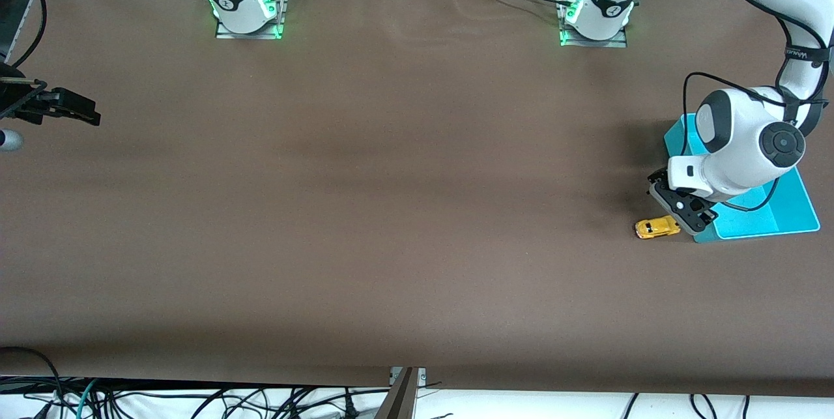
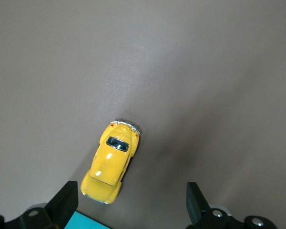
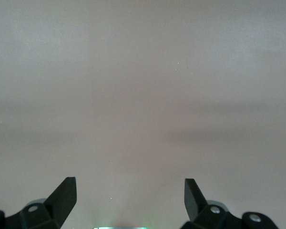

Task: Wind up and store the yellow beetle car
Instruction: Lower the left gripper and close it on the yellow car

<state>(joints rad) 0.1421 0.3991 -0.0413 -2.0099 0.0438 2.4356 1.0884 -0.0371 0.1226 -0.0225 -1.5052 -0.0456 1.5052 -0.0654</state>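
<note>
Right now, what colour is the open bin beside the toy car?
Cyan; the open plastic bin shows best in the front view.

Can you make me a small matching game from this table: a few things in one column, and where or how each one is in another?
Things:
1. yellow beetle car
2. cyan bin
3. left gripper
4. right gripper

Places or states:
A. waits open over bare table at the right arm's end
B. on the table, right beside the bin
C. partly under the left arm
D. open, hanging by the car and the bin's edge

Pairs: 1-B, 2-C, 3-D, 4-A
</note>
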